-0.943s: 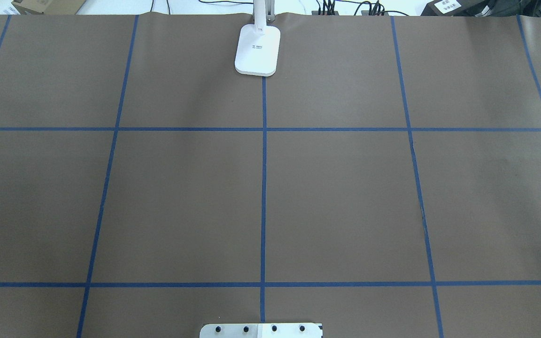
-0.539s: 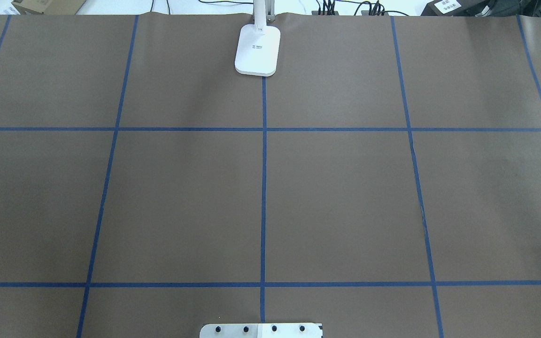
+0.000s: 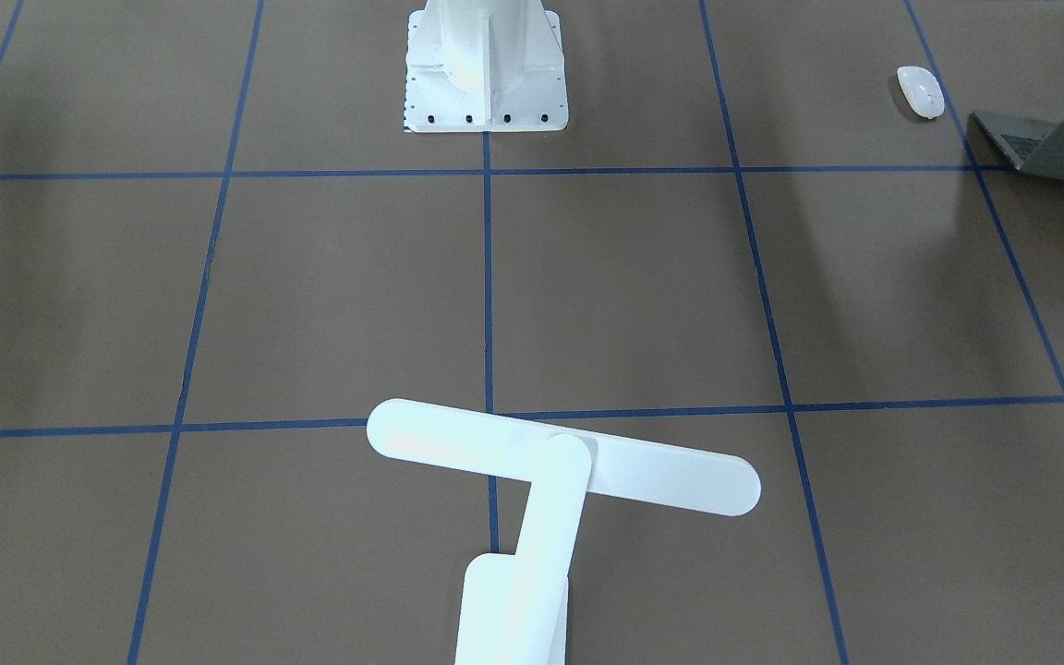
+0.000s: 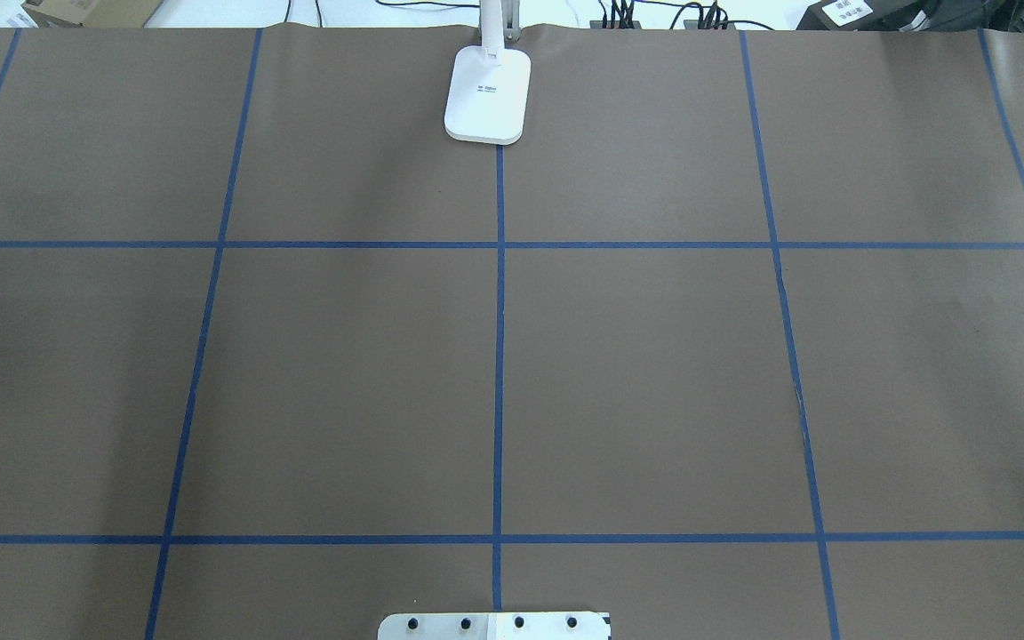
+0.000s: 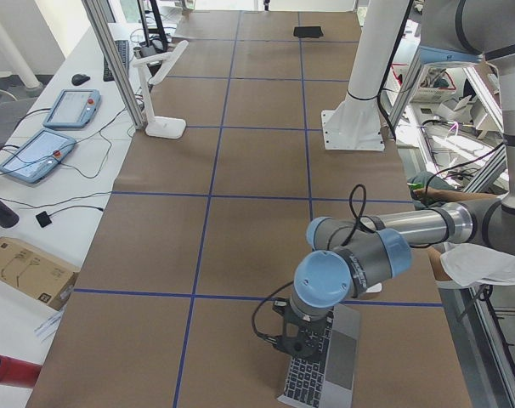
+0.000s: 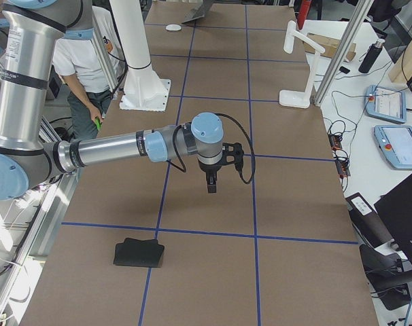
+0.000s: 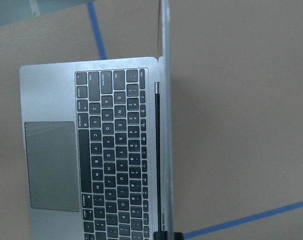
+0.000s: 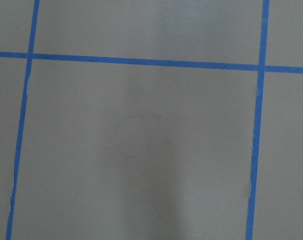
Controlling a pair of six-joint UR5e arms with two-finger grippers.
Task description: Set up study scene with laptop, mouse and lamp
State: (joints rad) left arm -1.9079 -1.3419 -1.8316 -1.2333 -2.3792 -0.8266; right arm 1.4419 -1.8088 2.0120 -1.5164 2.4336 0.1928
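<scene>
At the near end of the table, on the robot's left, the laptop [image 5: 321, 374] hangs open in the air with its screen upright. The left gripper [image 5: 296, 342] is closed on the screen, holding the laptop up. The white mouse [image 3: 921, 91] lies just beside the laptop, toward the robot. A careless descent could knock the laptop against the table or the mouse. Beyond them the taped brown squares at mid-table lie bare, offering open room. The lamp [image 5: 160, 85] stands at the operators' edge, its bar head reaching over the table. Farther on, the right gripper [image 6: 211, 183] hovers over bare paper, its state unclear, near a black pad [image 6: 139, 252].
</scene>
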